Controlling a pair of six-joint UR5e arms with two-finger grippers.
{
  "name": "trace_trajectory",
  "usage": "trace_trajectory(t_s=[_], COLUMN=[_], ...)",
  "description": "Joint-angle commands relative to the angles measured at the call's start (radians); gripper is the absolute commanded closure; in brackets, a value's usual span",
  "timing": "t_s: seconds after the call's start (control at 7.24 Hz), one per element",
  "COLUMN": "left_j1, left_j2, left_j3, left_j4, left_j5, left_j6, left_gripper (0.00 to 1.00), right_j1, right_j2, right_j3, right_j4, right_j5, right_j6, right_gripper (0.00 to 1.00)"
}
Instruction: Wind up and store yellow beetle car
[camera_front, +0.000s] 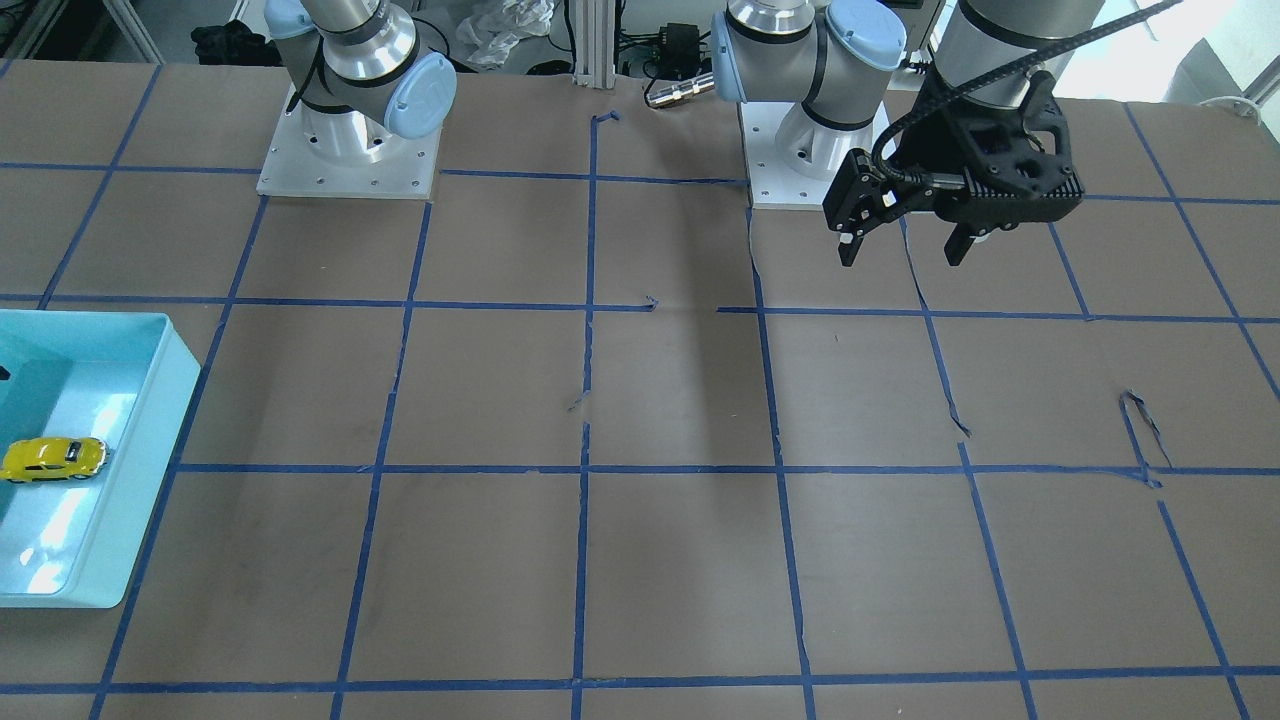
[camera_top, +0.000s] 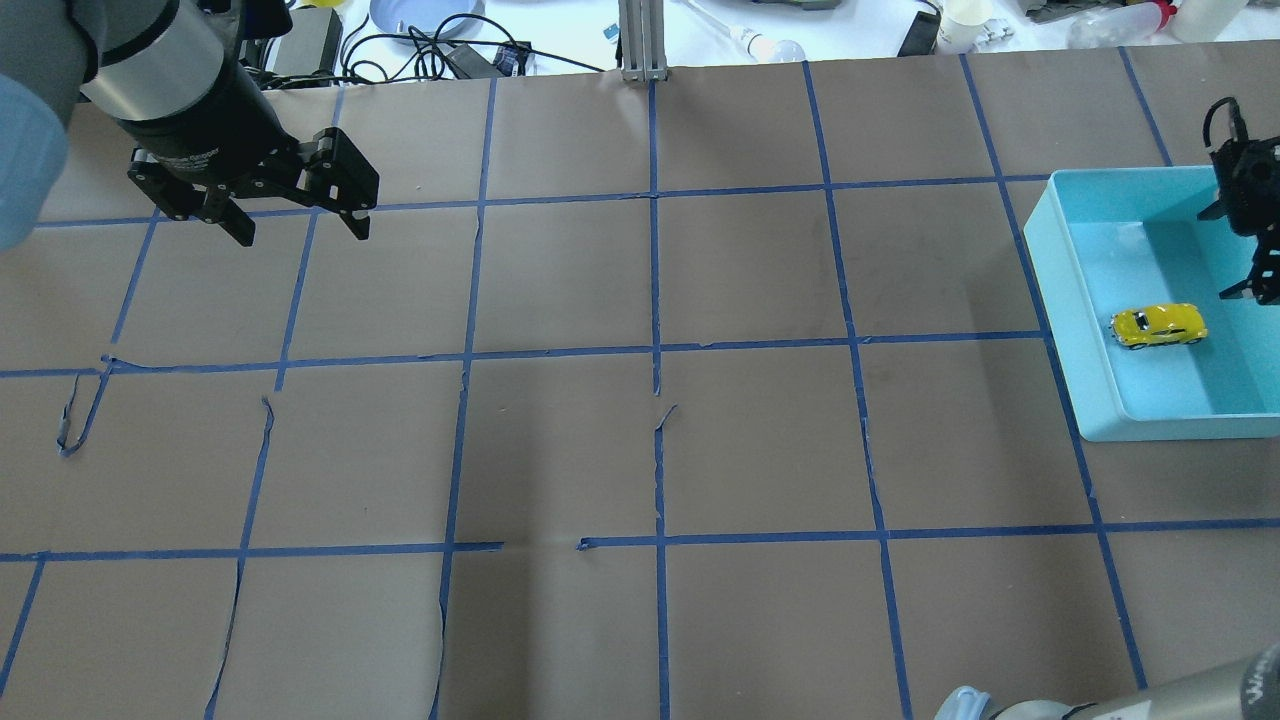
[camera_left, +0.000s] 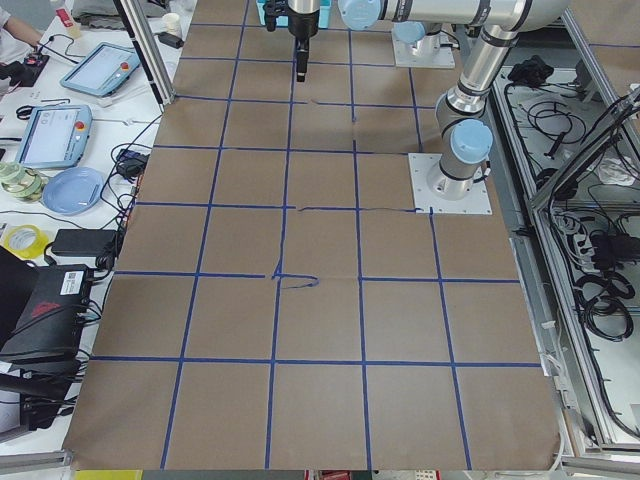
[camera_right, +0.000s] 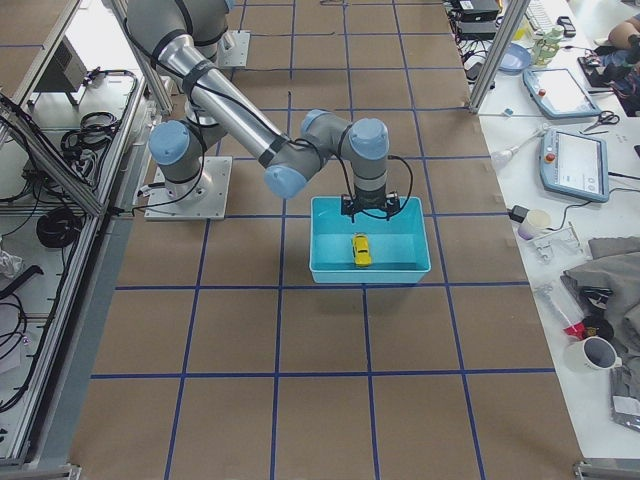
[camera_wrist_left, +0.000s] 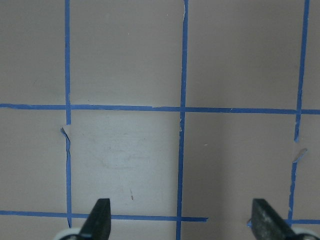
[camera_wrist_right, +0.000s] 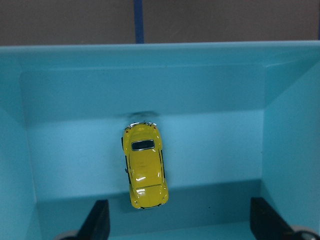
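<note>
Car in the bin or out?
In. The yellow car sits upright on its wheels on the bin floor; right claw open above it.

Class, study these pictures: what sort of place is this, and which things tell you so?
Probably a robotics lab: two robot arms bolted to a table gridded with blue tape, with teach pendants and loose cables alongside.

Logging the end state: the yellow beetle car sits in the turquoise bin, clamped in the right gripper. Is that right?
Not quite. The yellow beetle car does sit in the turquoise bin, but the right gripper is open, not clamped on it. Its fingers stand wide of the car on either side without touching it, as the right wrist-mounted view shows.
</note>
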Motion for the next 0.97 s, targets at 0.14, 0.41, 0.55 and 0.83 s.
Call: trace_trajectory(t_s=[0.14,0.41,0.55,0.83], left_j1=[0.000,0.002,0.002,0.002], left_j2=[0.000,0.000,0.000,0.000], left_j3=[-0.002,0.000,0.000,-0.002], left_j4=[0.000,0.000,0.000,0.000], left_j5=[0.000,0.000,0.000,0.000], left_j6=[0.000,0.002,0.002,0.002], left_gripper=[0.00,0.00,0.00,0.00], right_j1=[0.125,0.233,0.299,0.453], right_j2=[-0.152,-0.172,-0.203,-0.214], right_j3=[-0.180,-0.288,-0.291,-0.285], right_j4=[0.290,0.466,0.521,0.539], right_j5=[-0.010,-0.015,-0.018,-0.036], right_j6=[0.215,0.513,0.676,1.020], right_gripper=[0.00,0.00,0.00,0.00])
